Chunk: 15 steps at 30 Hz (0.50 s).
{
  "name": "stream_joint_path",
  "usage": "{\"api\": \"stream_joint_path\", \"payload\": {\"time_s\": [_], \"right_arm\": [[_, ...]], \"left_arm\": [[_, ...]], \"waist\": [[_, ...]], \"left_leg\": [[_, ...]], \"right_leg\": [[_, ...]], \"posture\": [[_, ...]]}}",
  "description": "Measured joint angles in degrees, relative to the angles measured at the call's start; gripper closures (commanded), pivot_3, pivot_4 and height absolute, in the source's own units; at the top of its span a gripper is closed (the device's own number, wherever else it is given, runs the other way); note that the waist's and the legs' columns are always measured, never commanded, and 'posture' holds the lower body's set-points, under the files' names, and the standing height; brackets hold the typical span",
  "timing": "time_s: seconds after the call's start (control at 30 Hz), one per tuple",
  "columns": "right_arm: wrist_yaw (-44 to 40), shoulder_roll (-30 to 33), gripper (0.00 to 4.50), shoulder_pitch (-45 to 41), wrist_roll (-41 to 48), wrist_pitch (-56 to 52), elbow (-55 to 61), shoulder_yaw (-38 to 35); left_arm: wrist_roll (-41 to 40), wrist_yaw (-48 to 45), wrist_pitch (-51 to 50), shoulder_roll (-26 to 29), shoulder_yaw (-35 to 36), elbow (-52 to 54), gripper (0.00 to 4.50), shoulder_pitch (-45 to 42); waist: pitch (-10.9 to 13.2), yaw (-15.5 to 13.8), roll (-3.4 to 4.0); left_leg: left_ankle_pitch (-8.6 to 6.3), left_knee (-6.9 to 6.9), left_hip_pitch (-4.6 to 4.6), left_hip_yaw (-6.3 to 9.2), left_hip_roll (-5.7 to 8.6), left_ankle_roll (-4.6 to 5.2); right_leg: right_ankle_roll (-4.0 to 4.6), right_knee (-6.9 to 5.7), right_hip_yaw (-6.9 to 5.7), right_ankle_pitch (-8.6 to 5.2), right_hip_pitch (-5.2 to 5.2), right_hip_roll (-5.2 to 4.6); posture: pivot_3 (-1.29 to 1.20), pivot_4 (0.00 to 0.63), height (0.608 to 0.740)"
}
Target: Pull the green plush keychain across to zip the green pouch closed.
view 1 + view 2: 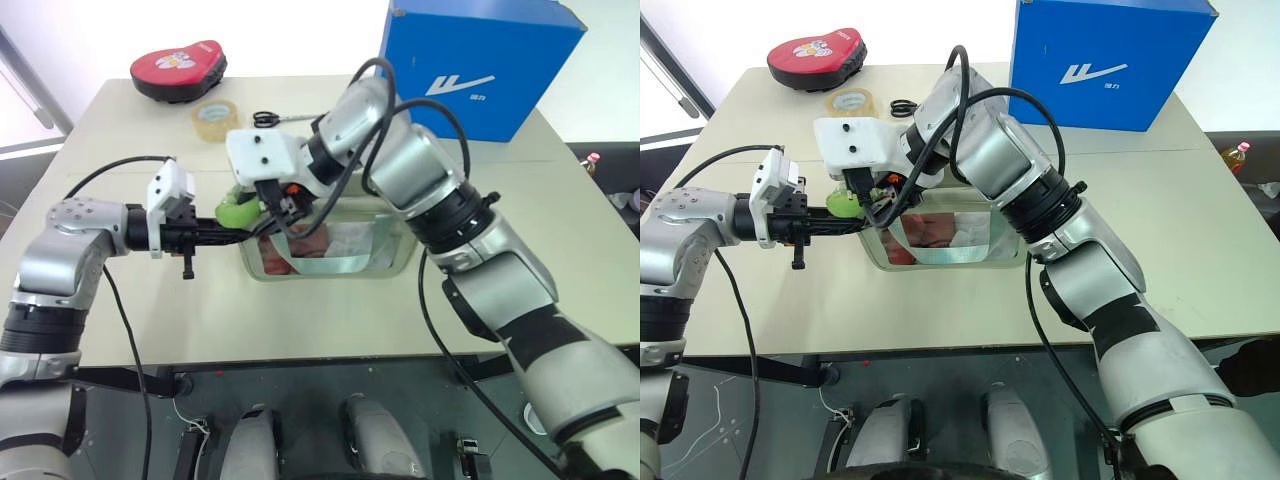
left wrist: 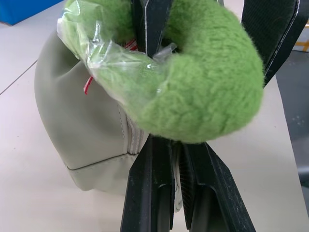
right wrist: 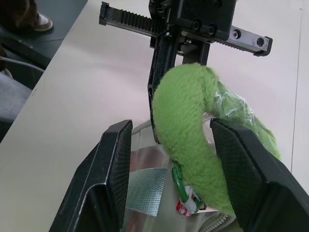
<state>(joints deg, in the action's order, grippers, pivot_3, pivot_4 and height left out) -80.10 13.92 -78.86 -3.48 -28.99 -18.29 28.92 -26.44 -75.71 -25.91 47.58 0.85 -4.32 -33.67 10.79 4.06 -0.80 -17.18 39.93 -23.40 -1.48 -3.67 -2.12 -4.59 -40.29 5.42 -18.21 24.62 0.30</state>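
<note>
Both grippers meet at the left end of the pouch (image 1: pixel 330 245), which lies on the table (image 1: pixel 150 310) with its long axis running left to right, clear window facing the robot and something reddish inside. The keychain (image 1: pixel 237 210) sits right at that left end, up on the top edge where the zip runs. The left gripper (image 1: pixel 235 232) reaches in level from the left, fingers pressed together and tucked in beneath the ring; in the left wrist view the black fingers (image 2: pixel 149 29) end just below the fuzzy ring (image 2: pixel 203 92), with the pouch's end and its zip seam just behind. It looks clamped on the pouch end there, though what exactly it pinches I can't make out. The right gripper (image 3: pixel 169 159) comes down from above and the right, jaws spread, one pad (image 3: pixel 108 164) to each side of the ring without squeezing it, so the ring sits between them, loose. Now the relation that matters: the whole length of the pouch stretches away to the right of the ring, so any pull along the zip has to go rightward along that top edge. The right gripper is the one straddling the ring and has the room to travel that way; the left looks placed to anchor the end. How far the zip is already closed I can't tell.
</note>
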Motion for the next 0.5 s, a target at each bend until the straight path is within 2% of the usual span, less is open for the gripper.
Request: {"api": "stream_joint_path", "payload": {"time_s": [0.03,0.13,0.5], "right_arm": [[0.2,-0.1,2.71,-0.1,0.0,-0.5,0.0,0.0],[0.5,-0.4,4.4,-0.6,0.1,-1.4,-0.1,0.0],[0.5,-0.3,4.4,-1.0,2.9,-7.5,0.1,-1.3]], "left_arm": [[0.0,0.0,0.0,0.0,0.0,0.0,4.5,0.0],[0.0,0.0,0.0,0.0,0.0,0.0,4.5,0.0],[-0.1,0.4,0.0,0.0,0.0,1.0,4.5,0.6]], "waist": [[0.0,0.0,0.0],[0.0,0.0,0.0],[0.0,0.0,-0.01]], "left_leg": [[0.0,0.0,0.0,0.0,0.0,0.0],[0.0,0.0,0.0,0.0,0.0,0.0],[0.0,0.0,0.0,0.0,0.0,0.0]], "right_leg": [[0.0,0.0,0.0,0.0,0.0,0.0],[0.0,0.0,0.0,0.0,0.0,0.0],[0.0,0.0,0.0,0.0,0.0,0.0]], "posture": [[0.0,0.15,0.737],[0.0,0.15,0.737],[0.0,0.15,0.737]]}}
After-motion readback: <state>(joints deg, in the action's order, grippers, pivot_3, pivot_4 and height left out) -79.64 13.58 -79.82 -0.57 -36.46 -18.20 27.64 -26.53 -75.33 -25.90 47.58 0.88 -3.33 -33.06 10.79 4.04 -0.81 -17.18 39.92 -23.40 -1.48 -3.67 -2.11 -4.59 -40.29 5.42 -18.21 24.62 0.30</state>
